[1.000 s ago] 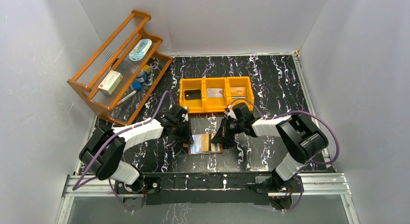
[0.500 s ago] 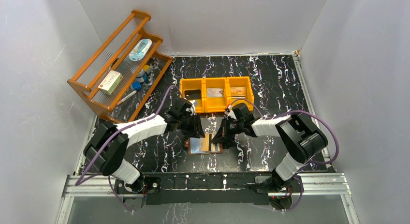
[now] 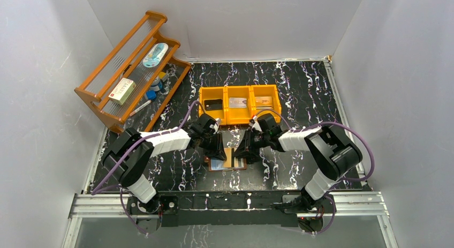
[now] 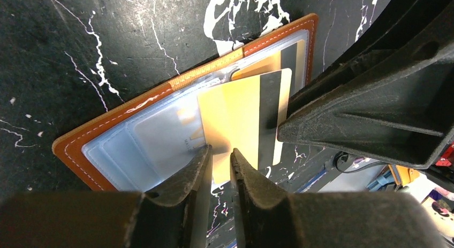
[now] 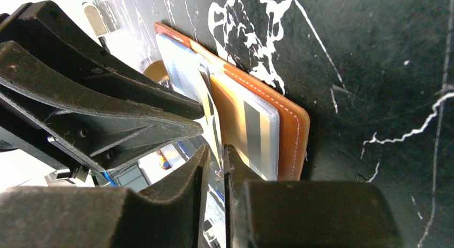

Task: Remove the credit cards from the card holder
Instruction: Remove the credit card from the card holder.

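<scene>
The brown card holder (image 3: 229, 163) lies open on the black table between both grippers; its pale-blue pockets (image 4: 139, 149) face up. A tan credit card with a black stripe (image 4: 241, 111) sticks out of it, raised off the pockets. My right gripper (image 3: 240, 152) is slightly open at that card's edge (image 5: 214, 125); its fingers (image 4: 364, 114) show in the left wrist view. My left gripper (image 4: 220, 151) hovers at the card's lower edge, jaws a narrow gap apart, holding nothing. Another tan card (image 5: 247, 125) sits in a pocket of the holder (image 5: 293, 131).
An orange three-compartment bin (image 3: 239, 118) stands just behind the holder, with a black card (image 3: 213, 104), a silvery card (image 3: 237, 102) and a tan card (image 3: 262, 102) inside. A wooden rack (image 3: 99, 95) with small items stands at the back left.
My left gripper has swung right from the holder's left side to over the holder, close to the right gripper. The right gripper has stayed put at the card.
</scene>
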Action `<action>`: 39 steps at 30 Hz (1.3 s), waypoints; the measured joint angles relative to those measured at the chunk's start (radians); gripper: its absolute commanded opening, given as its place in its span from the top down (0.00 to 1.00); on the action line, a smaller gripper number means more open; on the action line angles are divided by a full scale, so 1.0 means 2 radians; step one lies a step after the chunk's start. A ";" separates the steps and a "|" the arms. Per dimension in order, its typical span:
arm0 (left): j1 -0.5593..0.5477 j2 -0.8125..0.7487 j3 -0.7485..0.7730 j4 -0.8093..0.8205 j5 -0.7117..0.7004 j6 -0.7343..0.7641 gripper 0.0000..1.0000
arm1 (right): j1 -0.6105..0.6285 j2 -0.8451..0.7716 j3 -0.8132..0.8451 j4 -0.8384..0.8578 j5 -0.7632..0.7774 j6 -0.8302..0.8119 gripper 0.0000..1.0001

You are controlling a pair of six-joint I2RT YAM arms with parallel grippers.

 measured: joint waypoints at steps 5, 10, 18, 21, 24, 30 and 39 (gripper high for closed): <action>-0.001 0.000 0.001 -0.002 -0.005 -0.002 0.84 | 0.004 0.015 0.000 0.019 0.000 0.010 0.75; -0.003 0.000 0.002 -0.005 -0.011 -0.003 0.85 | 0.010 0.024 -0.003 0.044 0.000 0.022 0.78; -0.003 0.000 0.002 -0.006 -0.013 -0.005 0.86 | 0.020 0.024 -0.015 0.066 0.007 0.033 0.78; -0.003 0.000 0.002 -0.008 -0.014 -0.006 0.86 | 0.021 0.022 -0.020 0.074 0.010 0.037 0.82; -0.004 0.000 0.003 -0.010 -0.015 -0.006 0.86 | 0.022 0.018 -0.025 0.075 0.015 0.039 0.90; -0.006 0.000 0.004 -0.012 -0.018 -0.006 0.84 | 0.024 -0.004 -0.031 0.071 0.025 0.037 0.99; -0.013 -0.014 0.004 -0.019 -0.041 -0.009 0.73 | 0.019 -0.082 -0.027 -0.029 0.079 -0.011 1.00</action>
